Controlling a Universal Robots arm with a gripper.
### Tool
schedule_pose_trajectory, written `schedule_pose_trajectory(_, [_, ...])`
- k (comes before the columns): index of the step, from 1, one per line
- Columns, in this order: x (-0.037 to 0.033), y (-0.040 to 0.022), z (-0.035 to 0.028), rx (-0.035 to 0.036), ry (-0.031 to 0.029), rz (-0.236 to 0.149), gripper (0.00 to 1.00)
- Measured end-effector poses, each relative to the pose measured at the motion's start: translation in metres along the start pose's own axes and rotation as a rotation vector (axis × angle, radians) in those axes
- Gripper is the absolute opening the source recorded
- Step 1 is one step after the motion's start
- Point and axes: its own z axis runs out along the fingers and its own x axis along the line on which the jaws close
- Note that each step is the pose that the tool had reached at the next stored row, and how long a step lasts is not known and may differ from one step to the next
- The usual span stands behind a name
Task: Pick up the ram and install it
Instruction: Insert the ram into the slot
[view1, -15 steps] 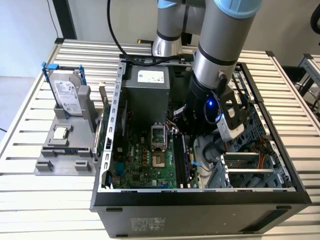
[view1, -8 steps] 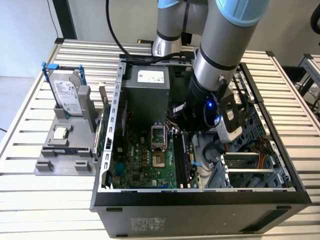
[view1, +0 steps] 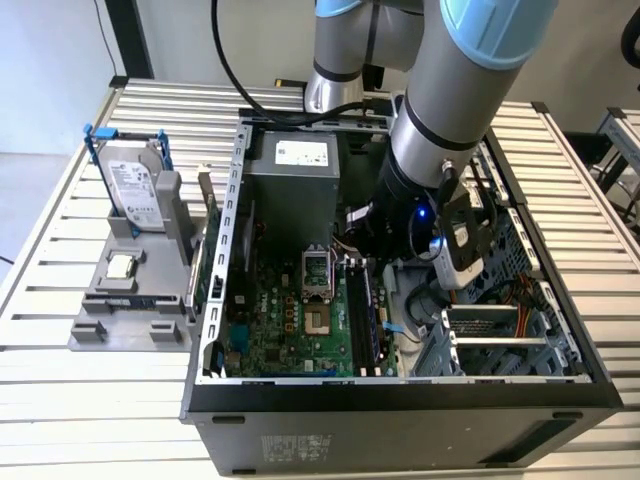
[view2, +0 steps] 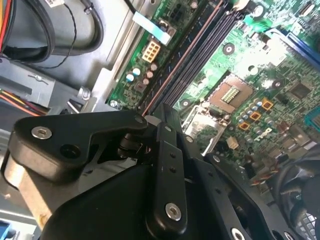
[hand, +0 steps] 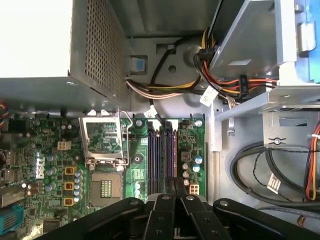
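My gripper (hand: 176, 181) is down inside the open computer case (view1: 400, 405), over the long black memory slots (hand: 156, 155) of the green motherboard (view1: 290, 320). Its two black fingers (view2: 166, 111) are shut together. From their tips a thin reddish-brown edge, the ram (view2: 176, 69), runs on edge along the slot nearest the small white connector (hand: 192, 189). How deep it sits in that slot I cannot tell. In the exterior view the gripper (view1: 380, 262) hangs below the grey arm at the slots' far end.
The CPU socket (hand: 102, 137) lies beside the slots. The grey power supply (view1: 290, 165) closes the far end of the case, and cable bundles (hand: 235, 85) and a drive cage (view1: 500, 300) flank the gripper. A grey fixture (view1: 125, 310) at the exterior view's left holds a hard drive (view1: 135, 190).
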Motion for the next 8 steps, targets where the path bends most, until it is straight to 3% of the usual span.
schedule_pose_trajectory(4, [0.0000, 0.0000, 0.0000, 0.0005, 0.0003, -0.003, 0.00])
schedule_pose_trajectory(8, [-0.0001, -0.0001, 0.0003, 0.0051, 0.0034, -0.030, 0.00])
